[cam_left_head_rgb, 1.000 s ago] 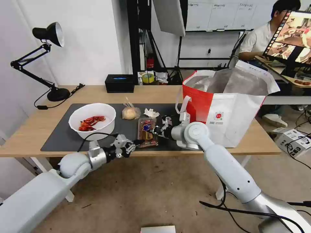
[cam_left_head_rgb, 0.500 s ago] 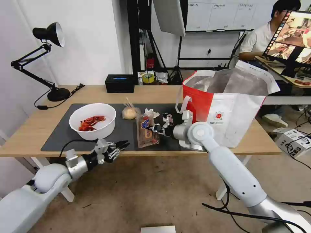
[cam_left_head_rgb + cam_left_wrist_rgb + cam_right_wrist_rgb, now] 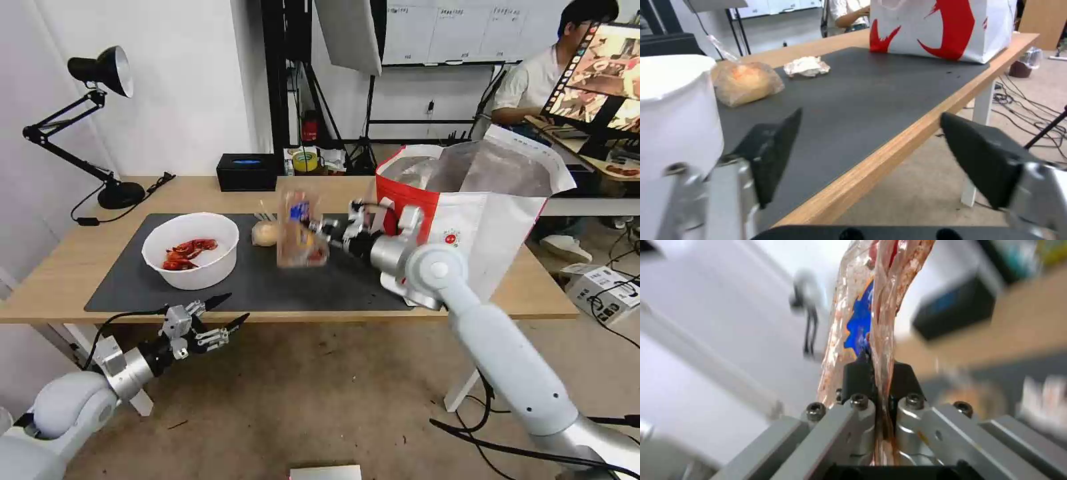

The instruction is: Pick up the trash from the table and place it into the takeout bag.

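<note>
Trash status, left to right: I keep the left gripper [image 3: 217, 319] spread wide, empty, at the table's front edge. Bowl [image 3: 191, 249], bun [image 3: 266, 233] and tissue [image 3: 806, 65] remain beyond it. Right gripper [image 3: 321, 235] clamps the plastic wrapper [image 3: 301, 230] aloft; takeout bag [image 3: 467, 220] just beyond.

Both arms had smooth white-grey shells with rounded joints and silver wrists trailing black cables. The left gripper [image 3: 223, 312] carried black pointed fingers [image 3: 773, 153] on metal brackets; the right gripper [image 3: 878, 368] showed black pads, grey links and hex screws.
</note>
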### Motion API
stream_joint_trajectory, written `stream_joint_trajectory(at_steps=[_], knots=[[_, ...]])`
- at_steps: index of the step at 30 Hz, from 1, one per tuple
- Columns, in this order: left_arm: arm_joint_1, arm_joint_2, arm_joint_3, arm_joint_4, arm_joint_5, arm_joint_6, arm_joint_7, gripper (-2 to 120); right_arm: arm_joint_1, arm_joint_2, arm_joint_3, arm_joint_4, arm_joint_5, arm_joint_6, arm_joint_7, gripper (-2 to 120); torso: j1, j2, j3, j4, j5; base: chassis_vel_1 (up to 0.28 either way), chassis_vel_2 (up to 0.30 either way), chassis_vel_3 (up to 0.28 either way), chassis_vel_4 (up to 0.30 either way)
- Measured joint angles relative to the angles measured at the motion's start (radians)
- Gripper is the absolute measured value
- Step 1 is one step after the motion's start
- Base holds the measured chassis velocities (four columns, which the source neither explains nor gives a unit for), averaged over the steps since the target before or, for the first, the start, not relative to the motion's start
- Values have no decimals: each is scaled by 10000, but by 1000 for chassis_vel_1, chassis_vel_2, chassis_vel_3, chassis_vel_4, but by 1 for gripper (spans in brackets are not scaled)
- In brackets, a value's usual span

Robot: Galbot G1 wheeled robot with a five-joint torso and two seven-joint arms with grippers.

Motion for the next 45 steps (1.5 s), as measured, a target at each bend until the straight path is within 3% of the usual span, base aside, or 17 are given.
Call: stream_joint_trajectory(at_steps=[5,7,13,20,28,45], knots=[[213,-120,-273,-183,-17,22,-11,105,304,-296,406,252,-498,1144,488,0,0,0,0,0,1,0,0,0,0],[316,-232,-370,-241,-39,27,-19,111,464,-747,572,309,-1210,1611,898,0,0,0,0,-1,1,0,0,0,0],[427,-336,-401,-250,-41,28,-40,115,780,-1367,618,28,-2335,2375,1791,0,0,-1,1,-2,2,0,0,0,0],[402,-342,-370,-254,-49,29,-66,112,1063,-1588,754,-517,-2891,2447,2507,0,1,-1,1,-1,1,0,0,0,0],[463,-312,-339,-351,28,69,-338,101,889,-1785,769,-495,-3046,2217,2534,0,0,-1,1,0,1,0,0,0,0],[215,-141,-193,-364,-131,96,-605,100,209,-1803,983,-61,-2404,2123,2696,0,0,-1,1,0,0,0,0,0,0]])
